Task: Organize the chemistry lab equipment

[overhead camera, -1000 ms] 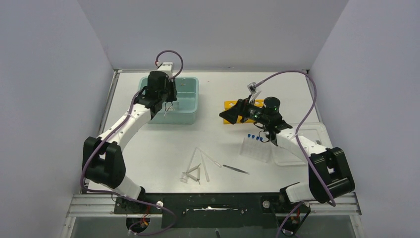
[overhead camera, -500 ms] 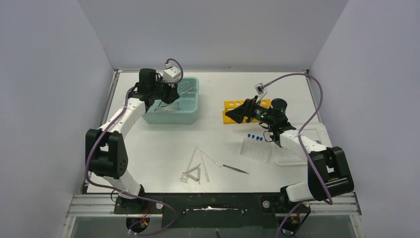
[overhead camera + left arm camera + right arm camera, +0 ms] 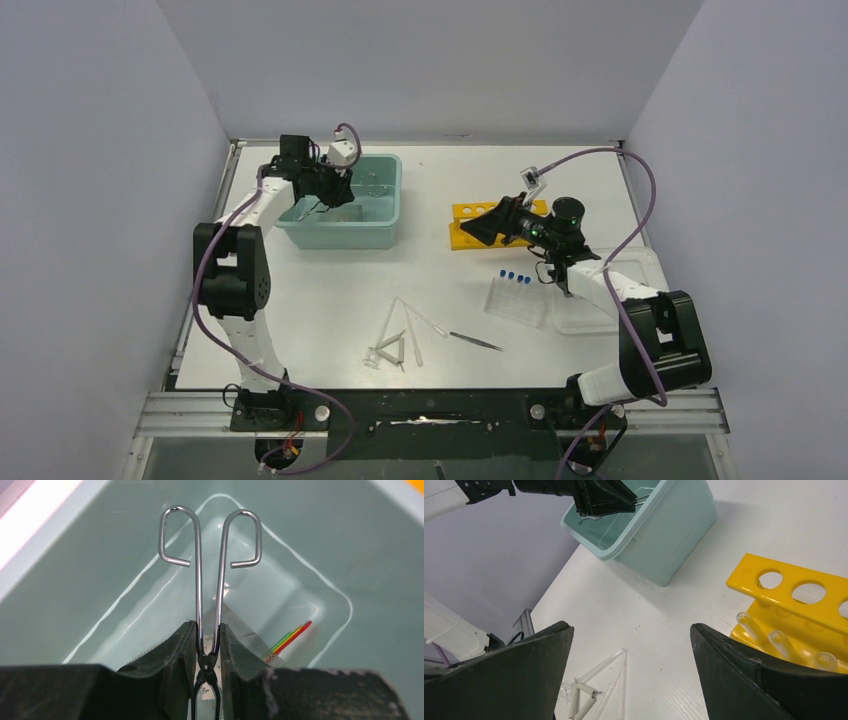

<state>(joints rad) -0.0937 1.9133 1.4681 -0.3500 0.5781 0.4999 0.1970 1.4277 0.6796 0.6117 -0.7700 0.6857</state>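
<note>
Left pincer (image 3: pixel 207 635) is clamped tight on the metal forceps (image 3: pixel 198 590), gripping them just above the hinge. The two handle loops point to 12 o'clock in the wrist view. The forceps hang over the inside of the teal tub (image 3: pixel 350 238), which sits at 11 o'clock on the tabletop (image 3: pixel 330 300).

This looks like the drop-off. To do it well, bring the forceps low and close to level before letting go, so they settle rather than bounce. Aim for the bare floor, away from the coloured sticks (image 3: pixel 292 635) in the 4 o'clock corner. Then lift straight up, so no finger catches a loop.

Right pincer (image 3: pixel 631 630) hangs wide apart with nothing in it beside the yellow rack (image 3: pixel 784 595), at 2 o'clock. The droppers (image 3: pixel 400 335) and tweezers (image 3: pixel 476 341) lie at 6 o'clock, and the blue-capped tubes (image 3: pixel 514 277) at 4 o'clock. All of these are yet to be sorted.
</note>
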